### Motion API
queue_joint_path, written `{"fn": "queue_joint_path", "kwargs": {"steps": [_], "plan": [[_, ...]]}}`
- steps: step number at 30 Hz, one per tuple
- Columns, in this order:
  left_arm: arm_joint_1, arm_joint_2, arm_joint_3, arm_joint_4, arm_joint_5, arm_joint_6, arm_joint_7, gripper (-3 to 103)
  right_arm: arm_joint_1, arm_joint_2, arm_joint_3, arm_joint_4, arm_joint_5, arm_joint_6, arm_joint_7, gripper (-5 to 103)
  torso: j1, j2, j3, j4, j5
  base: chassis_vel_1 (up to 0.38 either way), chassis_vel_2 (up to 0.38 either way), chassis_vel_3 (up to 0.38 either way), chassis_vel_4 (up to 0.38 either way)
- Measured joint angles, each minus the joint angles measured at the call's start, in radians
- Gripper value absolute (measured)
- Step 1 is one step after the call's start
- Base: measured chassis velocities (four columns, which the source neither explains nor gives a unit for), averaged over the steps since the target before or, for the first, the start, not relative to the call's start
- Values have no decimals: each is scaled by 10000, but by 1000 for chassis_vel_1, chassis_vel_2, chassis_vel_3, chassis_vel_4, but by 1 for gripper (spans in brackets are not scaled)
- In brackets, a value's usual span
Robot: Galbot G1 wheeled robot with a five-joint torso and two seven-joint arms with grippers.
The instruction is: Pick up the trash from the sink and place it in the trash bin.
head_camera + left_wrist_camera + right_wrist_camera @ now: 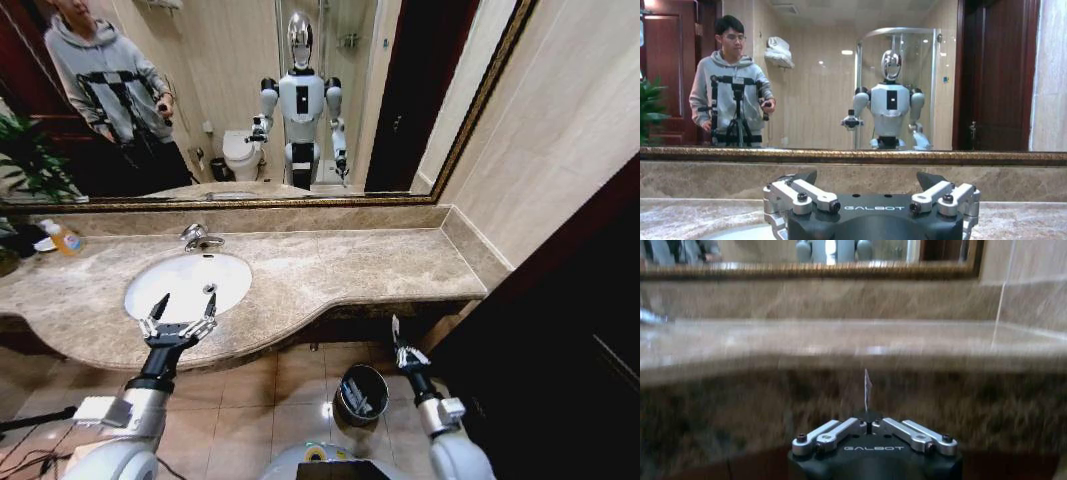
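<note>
The white oval sink (170, 283) sits in the beige marble counter, with its chrome faucet (199, 238) behind. My left gripper (180, 313) hangs open over the basin's front rim; in the left wrist view its fingers (802, 189) are spread wide with nothing between them. My right gripper (400, 348) is below counter level, shut on a thin white sachet (867, 387) of trash that stands up edge-on from the jaws. The dark round trash bin (341, 392) stands on the floor just left of and below that gripper, with white tubes (362, 402) inside it.
A yellow-orange bottle (66, 239) stands at the counter's far left beside a plant (25, 160). A framed mirror (250, 100) backs the counter. Dark woodwork (560, 330) closes in the right side. Tiled floor (290, 385) lies around the bin.
</note>
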Motion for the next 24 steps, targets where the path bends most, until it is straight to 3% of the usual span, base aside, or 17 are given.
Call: {"fn": "queue_joint_path", "kwargs": {"steps": [8, 17, 24], "plan": [[0, 0, 0, 0, 0, 0, 0, 100, 448, 368, -275, -1943, -481, 223, -262, 0, 0, 0, 0, -1, 0, 0, 0, 0, 0], [0, 0, 0, 0, 0, 0, 0, 100, 1710, 690, -394, -4677, -487, 227, -420, 0, 1, 0, 1, 0, -1, 0, 0, 0, 0], [0, 0, 0, 0, 0, 0, 0, 100, 2993, 1032, -310, -7291, -1045, 414, -563, 0, 1, 0, 1, 1, 1, 0, 0, 0, 0]]}}
